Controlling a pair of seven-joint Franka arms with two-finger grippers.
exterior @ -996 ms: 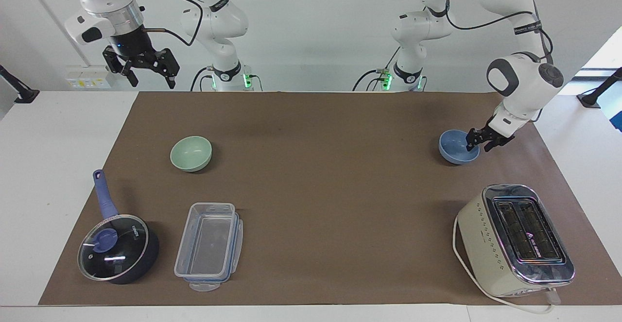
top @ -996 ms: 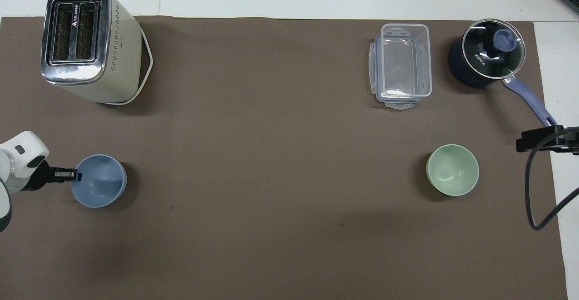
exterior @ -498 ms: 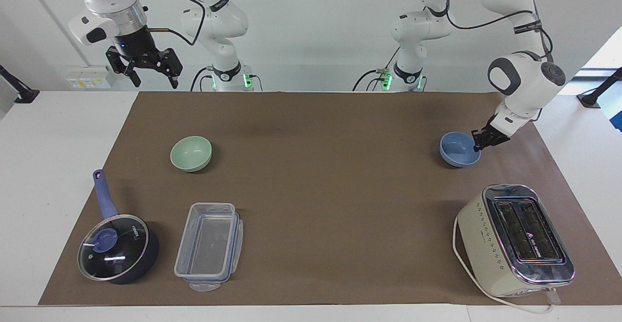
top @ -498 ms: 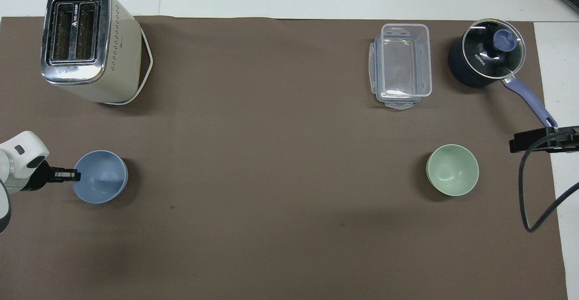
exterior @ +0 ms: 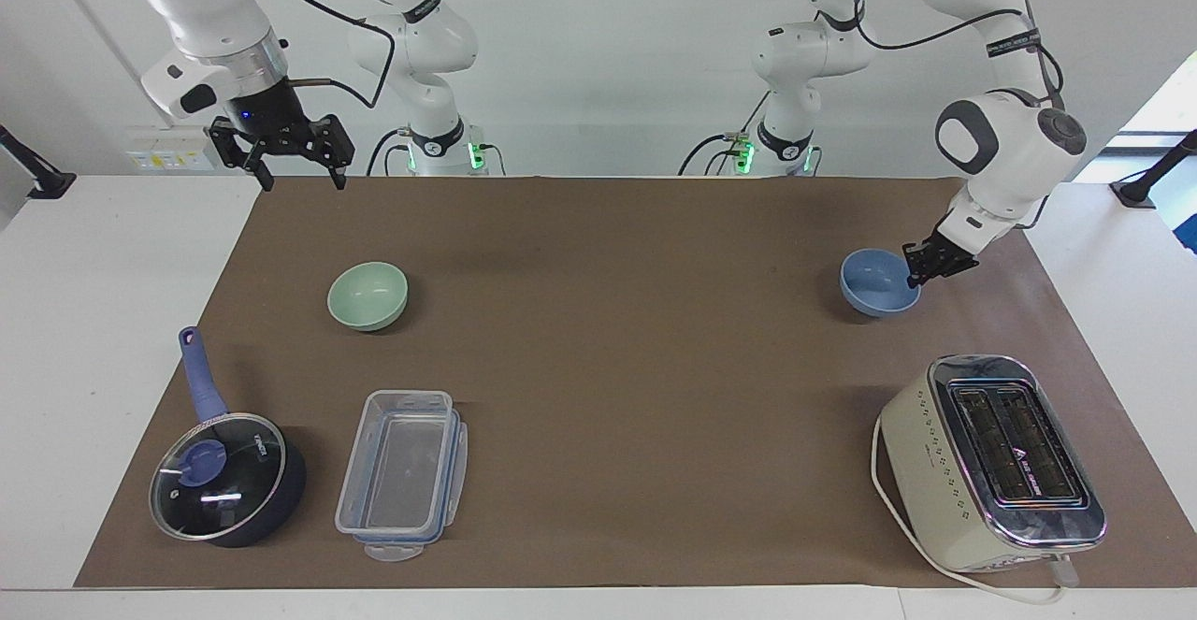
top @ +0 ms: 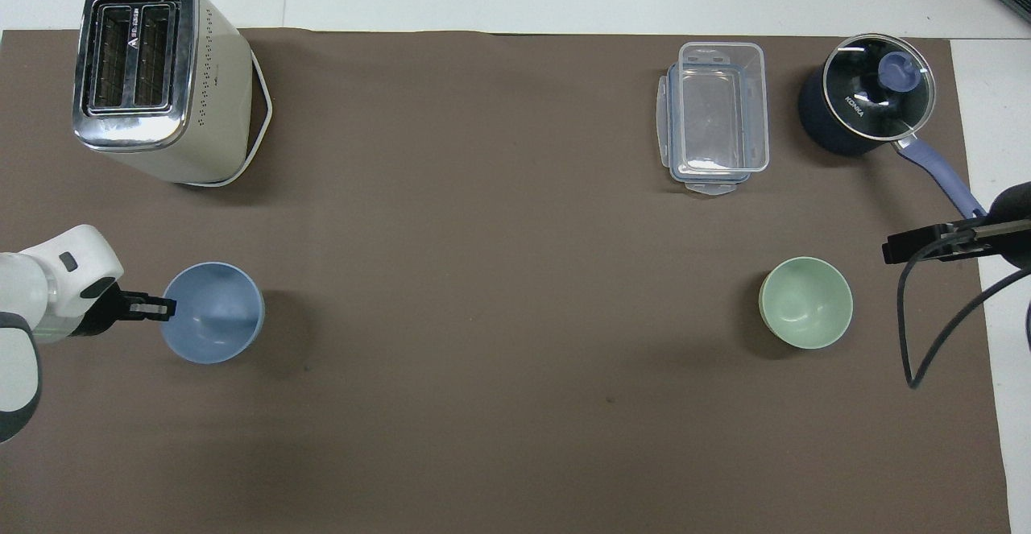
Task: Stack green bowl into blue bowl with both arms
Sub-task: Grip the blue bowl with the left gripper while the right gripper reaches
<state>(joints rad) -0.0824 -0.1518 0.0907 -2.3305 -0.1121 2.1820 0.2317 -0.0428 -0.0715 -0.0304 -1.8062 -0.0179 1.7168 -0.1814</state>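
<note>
The left gripper [exterior: 915, 267] is clamped on the blue bowl's [exterior: 877, 283] rim near the desk's [exterior: 56, 321] left-arm end. The right gripper [exterior: 297, 178] hangs wide, partly cut off overhead, above the mat's [exterior: 608, 367] edge; the green bowl [exterior: 367, 295] sits nearby.

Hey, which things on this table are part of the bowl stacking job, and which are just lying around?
Part of the job:
green bowl
blue bowl, held at its rim by the left claw
right claw, open, in the air

Just lying about:
toaster
saucepan
plastic box
</note>
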